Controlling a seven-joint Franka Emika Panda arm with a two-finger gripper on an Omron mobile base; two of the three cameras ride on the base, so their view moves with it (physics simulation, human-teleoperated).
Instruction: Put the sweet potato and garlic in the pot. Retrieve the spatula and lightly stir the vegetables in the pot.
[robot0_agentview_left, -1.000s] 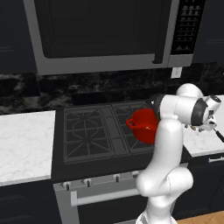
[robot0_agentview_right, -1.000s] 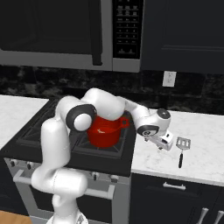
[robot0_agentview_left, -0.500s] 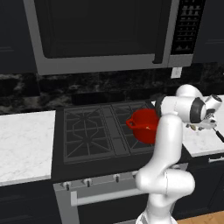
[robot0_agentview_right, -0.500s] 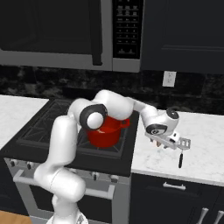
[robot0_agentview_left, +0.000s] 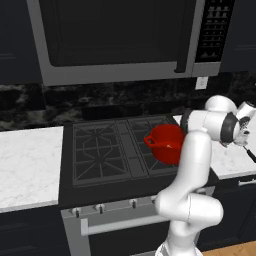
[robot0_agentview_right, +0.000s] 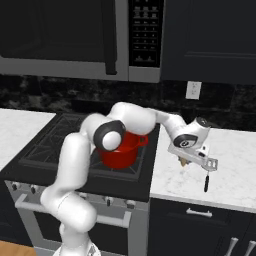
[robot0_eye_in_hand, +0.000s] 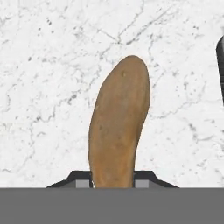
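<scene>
Overhead, held one sweet potato (robot0_eye_in_hand: 118, 127) between the fingers of the gripper (robot0_agentview_right: 186, 161), closed on its lower end above the white marble counter (robot0_agentview_right: 235, 185). Left one red pot (robot0_agentview_right: 120, 150) on the stove (robot0_agentview_left: 105, 155), one spatula (robot0_agentview_right: 208, 170) just beside the hand.

Even, soft rendered light with no glare. The white marble counter (robot0_agentview_right: 227, 165) reads bright, the dark upper cabinets (robot0_agentview_right: 210, 40) dim. Pictures are sharp throughout, shadows faint, edges undistorted.
</scene>
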